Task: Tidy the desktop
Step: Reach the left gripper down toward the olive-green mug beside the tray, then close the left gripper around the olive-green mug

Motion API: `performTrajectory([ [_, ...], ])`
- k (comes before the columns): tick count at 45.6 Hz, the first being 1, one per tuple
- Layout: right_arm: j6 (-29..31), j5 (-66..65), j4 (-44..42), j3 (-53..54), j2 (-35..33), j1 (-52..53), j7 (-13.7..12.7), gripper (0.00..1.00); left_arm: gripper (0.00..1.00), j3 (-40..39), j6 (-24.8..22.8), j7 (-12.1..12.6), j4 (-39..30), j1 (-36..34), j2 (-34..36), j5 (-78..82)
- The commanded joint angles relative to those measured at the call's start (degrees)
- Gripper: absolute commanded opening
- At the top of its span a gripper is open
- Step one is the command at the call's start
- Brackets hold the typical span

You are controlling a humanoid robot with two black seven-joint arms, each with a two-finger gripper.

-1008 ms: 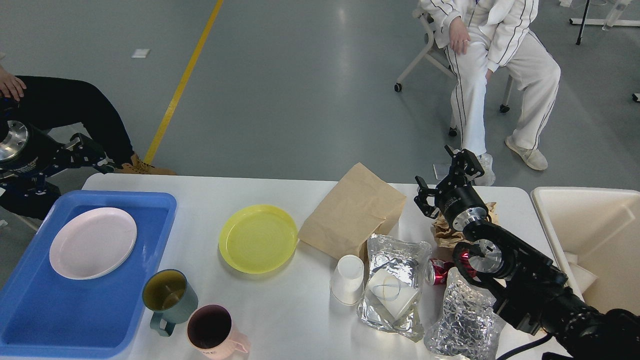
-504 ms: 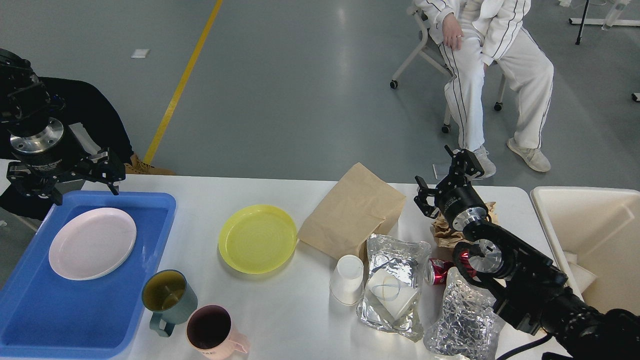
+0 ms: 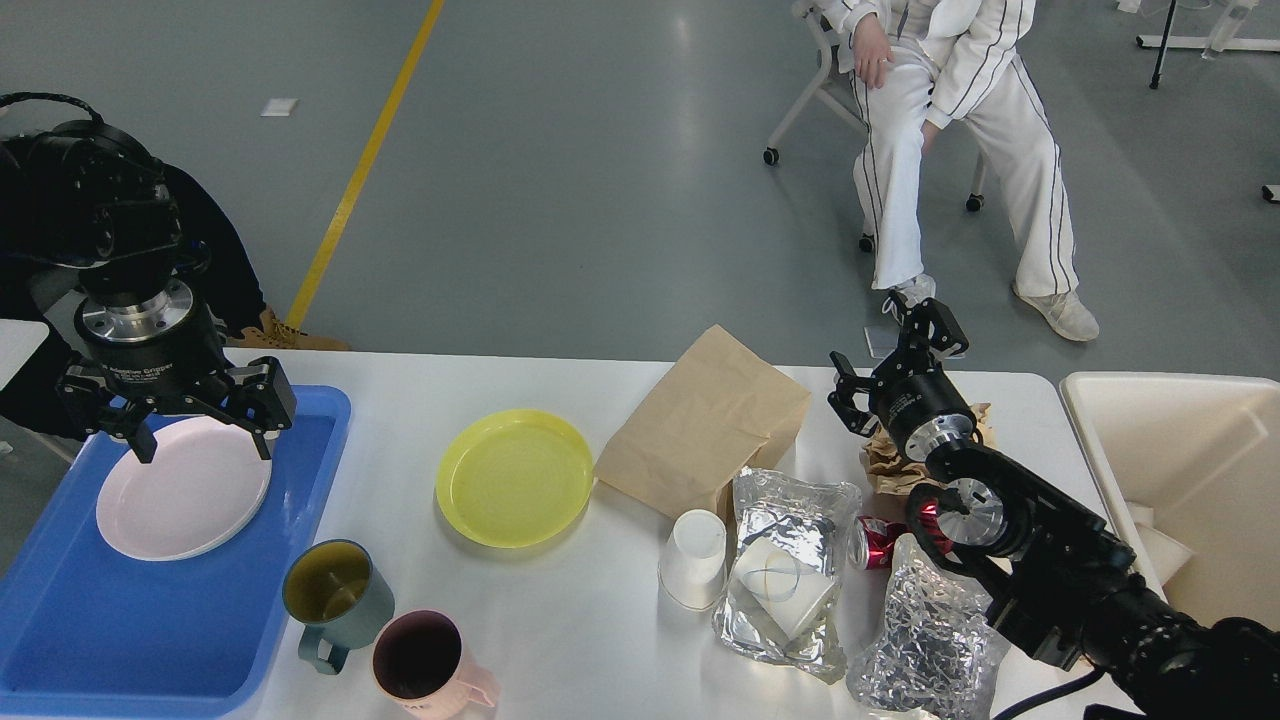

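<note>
Left gripper [image 3: 197,447] hanging spread wide and empty at the left of the frame, over the far edge of the white plate [image 3: 183,487] in the blue tray [image 3: 60,620]; having swung in within the last second from beyond the left edge, where it was hovering off the table. Pointing down now, fingers high above the plate, not yet touching as far as can be judged.

Right gripper [image 3: 880,375] sitting open right of centre, unmoved across the same second, just above the crumpled brown paper [image 3: 890,468].

Filling the lower frame: the desktop [image 3: 560,640], still cluttered. Lying from left to right: green mug [image 3: 330,592] and pink mug [image 3: 425,660] just beside the tray, yellow plate [image 3: 515,477] in the middle, brown paper bag [image 3: 705,420], upturned paper cup [image 3: 693,556], foil pouches [image 3: 790,570], red can [image 3: 880,543]. Standing at the right edge: cream bin [image 3: 1170,440].

Probably meaning dishware sorting starting on the left; most of the tidying remaining.
</note>
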Motion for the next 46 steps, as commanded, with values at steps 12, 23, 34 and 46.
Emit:
performTrajectory([
  [12,0.00,0.02,0.00,0.00,0.00,0.00,0.00,1.00,0.97,-2.11,0.00,0.06,3.16,11.91,-2.36,0.09],
  [23,0.00,0.02,0.00,0.00,0.00,0.00,0.00,1.00,0.97,-5.10,0.00,0.06,5.63,17.19,-2.54,0.09],
  [34,0.00,-0.07,0.00,0.00,0.00,0.00,0.00,1.00,0.97,-6.33,0.00,0.06,6.15,20.44,-3.68,0.09],
  [46,0.00,-0.07,0.00,0.00,0.00,0.00,0.00,1.00,0.97,-6.60,0.00,0.06,7.56,21.50,-4.21,0.00],
])
